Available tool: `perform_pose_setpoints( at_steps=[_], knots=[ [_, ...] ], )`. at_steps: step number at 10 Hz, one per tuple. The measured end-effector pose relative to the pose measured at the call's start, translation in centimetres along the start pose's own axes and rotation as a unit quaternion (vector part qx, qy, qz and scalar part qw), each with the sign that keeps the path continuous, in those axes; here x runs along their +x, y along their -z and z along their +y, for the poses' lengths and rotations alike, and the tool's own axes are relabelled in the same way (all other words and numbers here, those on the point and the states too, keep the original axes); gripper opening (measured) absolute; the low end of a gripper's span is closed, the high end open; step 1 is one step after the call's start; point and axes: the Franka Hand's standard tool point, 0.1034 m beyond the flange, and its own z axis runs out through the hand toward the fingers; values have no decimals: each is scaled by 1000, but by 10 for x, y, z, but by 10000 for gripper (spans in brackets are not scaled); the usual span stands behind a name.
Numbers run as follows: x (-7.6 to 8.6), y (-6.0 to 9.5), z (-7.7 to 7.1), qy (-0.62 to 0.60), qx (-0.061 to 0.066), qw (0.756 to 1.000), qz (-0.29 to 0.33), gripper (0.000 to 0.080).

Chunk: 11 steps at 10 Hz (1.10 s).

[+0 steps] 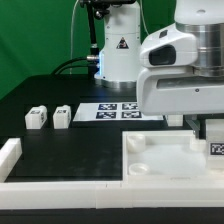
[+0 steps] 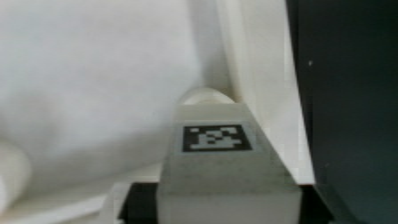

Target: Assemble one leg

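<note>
My gripper (image 2: 222,205) is shut on a leg (image 2: 217,165), a small white block with a black-and-white tag facing the wrist camera. The black fingers (image 2: 146,200) press on its two sides. The leg stands in the large white tray-like piece (image 2: 89,90), close to that piece's edge beside the black table. In the exterior view the gripper (image 1: 213,135) stands at the right over the tray-like piece (image 1: 165,155), with the held leg's tag (image 1: 217,148) showing. Two more legs (image 1: 37,118) (image 1: 62,116) stand side by side on the table at the exterior view's left.
The marker board (image 1: 118,110) lies at the back middle, before the arm's base (image 1: 118,50). A white raised rim (image 1: 10,155) runs along the table's left and front. The arm's white housing (image 1: 185,70) hides the table's right part.
</note>
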Motion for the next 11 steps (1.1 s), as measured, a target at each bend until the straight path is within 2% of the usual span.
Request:
perform_pose_setpoints(
  at_steps=[1,2,3,4,7,8,9,10,11],
  knots=[
    [2,-1,-1,-89,5,996,17,291],
    [2,-1,-1,-186,14,982,35,291],
    [0,-1,-1,-268,23,962,49,291],
    [-1,-1,0,-363,34,929,56,291],
    [-3,-1,-2,-484,40,872,52,294],
    [-4,-2,-4,-500,41,863,52,294],
    [-4,-2,-3,-478,39,876,53,294],
    [-4,-2,-4,-452,37,890,54,426],
    [-5,-3,-6,-389,34,919,58,426]
  ],
)
